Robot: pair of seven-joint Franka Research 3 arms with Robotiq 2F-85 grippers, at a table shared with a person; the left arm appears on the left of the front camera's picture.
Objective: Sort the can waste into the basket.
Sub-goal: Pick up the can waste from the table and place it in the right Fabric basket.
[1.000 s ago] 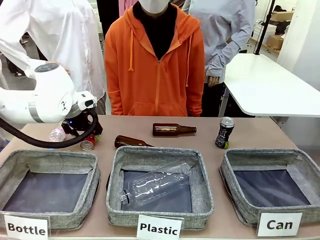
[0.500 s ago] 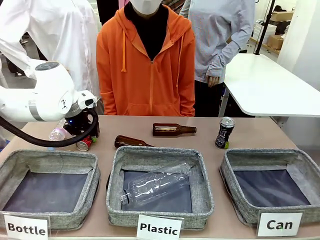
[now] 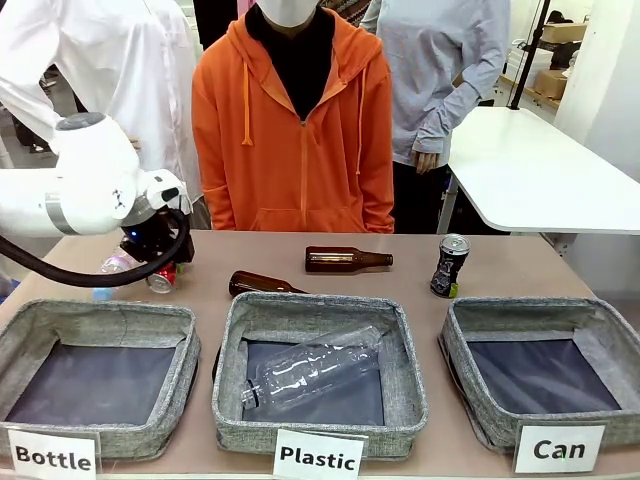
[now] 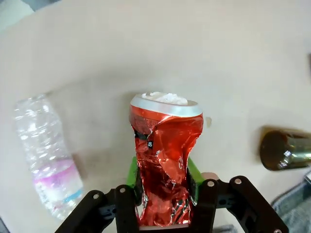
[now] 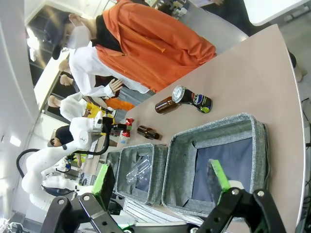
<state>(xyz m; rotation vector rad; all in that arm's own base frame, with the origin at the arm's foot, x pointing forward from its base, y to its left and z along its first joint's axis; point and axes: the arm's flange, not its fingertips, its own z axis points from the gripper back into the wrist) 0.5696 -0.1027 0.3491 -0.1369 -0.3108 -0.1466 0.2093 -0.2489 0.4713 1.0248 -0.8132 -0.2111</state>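
Note:
The crushed red can [image 4: 165, 150] is pinched between the green pads of my left gripper [image 4: 163, 174], which is shut on it. In the front view that gripper [image 3: 158, 268] holds the red can [image 3: 163, 279] just above the table at the far left. The slim black can [image 3: 450, 265] stands upright at the far right, behind the grey basket labelled "Can" [image 3: 545, 309], whose dark lining is bare. My right gripper [image 5: 160, 180] is open high up, off to the right of this basket [image 5: 214, 127], with the black can [image 5: 192, 100] beyond it.
A clear plastic bottle [image 3: 114, 265] lies just left of the held can. Two brown glass bottles [image 3: 345, 259] [image 3: 262, 283] lie mid-table. The "Plastic" basket [image 3: 320, 309] holds a clear bottle; the "Bottle" basket [image 3: 95, 312] sits at the left. People stand at the far side.
My left gripper has lifted the red can off the table and drawn it slightly up and left. The right gripper has stayed open.

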